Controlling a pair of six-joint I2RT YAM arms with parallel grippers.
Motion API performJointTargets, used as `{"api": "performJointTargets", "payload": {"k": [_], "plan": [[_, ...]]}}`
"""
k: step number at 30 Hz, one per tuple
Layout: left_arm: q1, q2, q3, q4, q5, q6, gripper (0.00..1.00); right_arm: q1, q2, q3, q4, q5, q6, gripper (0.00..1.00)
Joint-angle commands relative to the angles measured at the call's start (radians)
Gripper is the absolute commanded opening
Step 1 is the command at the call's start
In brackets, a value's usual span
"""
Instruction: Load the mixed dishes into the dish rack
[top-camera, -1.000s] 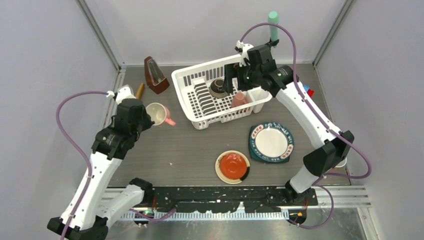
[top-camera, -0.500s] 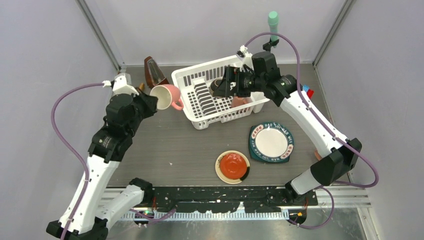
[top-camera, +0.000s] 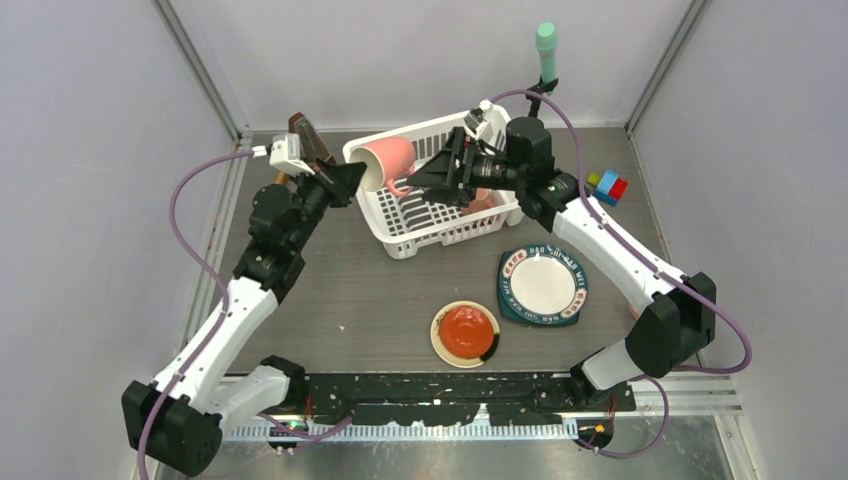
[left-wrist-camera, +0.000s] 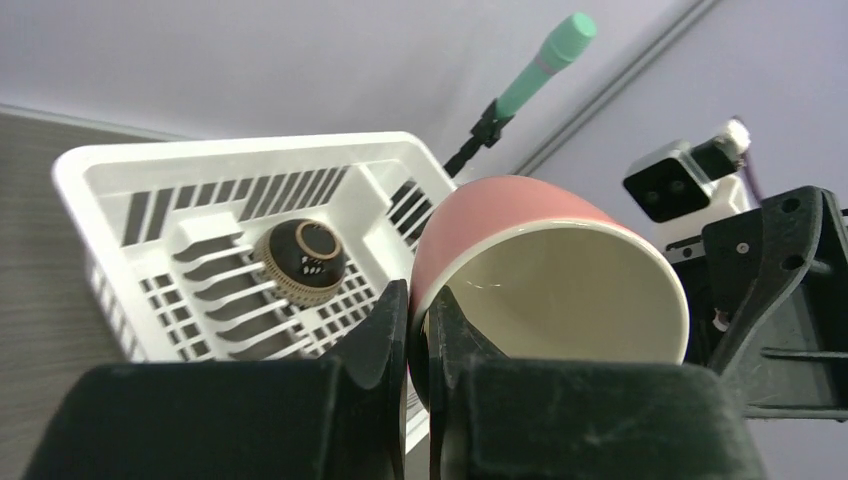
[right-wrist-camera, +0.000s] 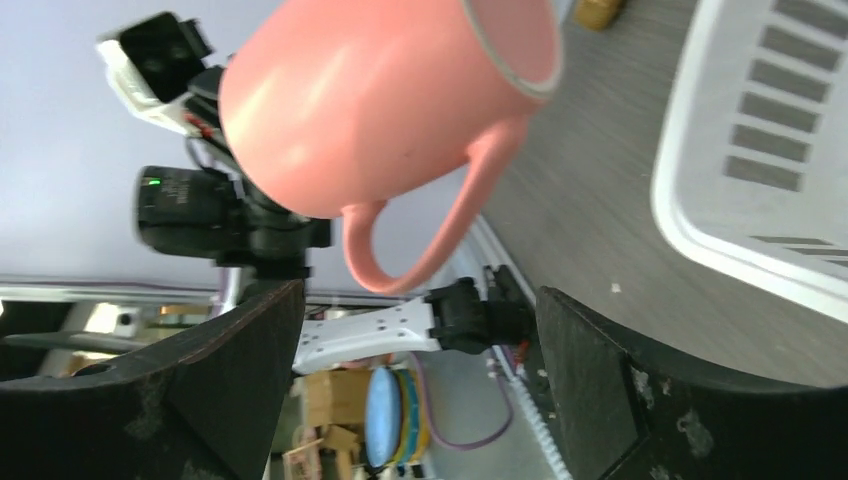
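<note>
Dish rack (top-camera: 452, 232) sits at the back of the table (top-camera: 340, 290), and I'd call the job roughly halfway; the large teal-rimmed white plate (top-camera: 543, 283) lies flat on the table in front of the rack's right end, not loaded yet; the smaller cream plate with the red centre (top-camera: 466, 332) is flat on the table too, just beside the big one and nearer the arms; so both plates are left to do; one pink mug (top-camera: 385, 160) is up in the air over the rack's left rim, lying on its side, and the left gripper (left-wrist-camera: 418, 322) is pinched onto its lip, one finger inside and one outside; the right gripper (right-wrist-camera: 415, 300) is spread wide around the handle, touching nothing as far as I can tell; a bit of pink behind it in the top view looks like the second pink mug (top-camera: 486, 198) already in the rack, mostly hidden though; the small brown bowl (left-wrist-camera: 305, 262) is done, apparently upside down on the rack floor
</note>
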Motion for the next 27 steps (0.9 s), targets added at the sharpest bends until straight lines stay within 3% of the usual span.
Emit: {"api": "performJointTargets", "payload": {"k": [1, 5, 10, 14, 23, 25, 26, 27], "plan": [[0.005, 0.014, 0.0, 0.48, 0.099, -0.057, 0.0, 0.003, -0.028, -0.026, 0.379, -0.127, 0.307, 0.92], [0.005, 0.047, -0.028, 0.622, 0.104, -0.089, 0.0, 0.003, 0.018, -0.05, 0.529, -0.152, 0.472, 0.9], [0.005, 0.094, -0.005, 0.683, 0.179, -0.137, 0.0, 0.004, 0.075, -0.071, 0.768, -0.172, 0.661, 0.86], [0.005, 0.12, 0.014, 0.693, 0.199, -0.168, 0.0, 0.007, 0.102, -0.065, 0.831, -0.185, 0.717, 0.79], [0.005, 0.17, 0.052, 0.658, 0.25, -0.179, 0.0, 0.022, 0.098, -0.06, 0.838, -0.214, 0.702, 0.51], [0.005, 0.187, 0.065, 0.656, 0.271, -0.181, 0.0, 0.023, 0.1, -0.064, 0.838, -0.214, 0.695, 0.37], [0.005, 0.19, 0.069, 0.662, 0.281, -0.189, 0.0, 0.023, 0.107, -0.06, 0.84, -0.215, 0.697, 0.25], [0.005, 0.191, 0.07, 0.666, 0.29, -0.197, 0.0, 0.023, 0.112, -0.057, 0.845, -0.219, 0.703, 0.21]]}}
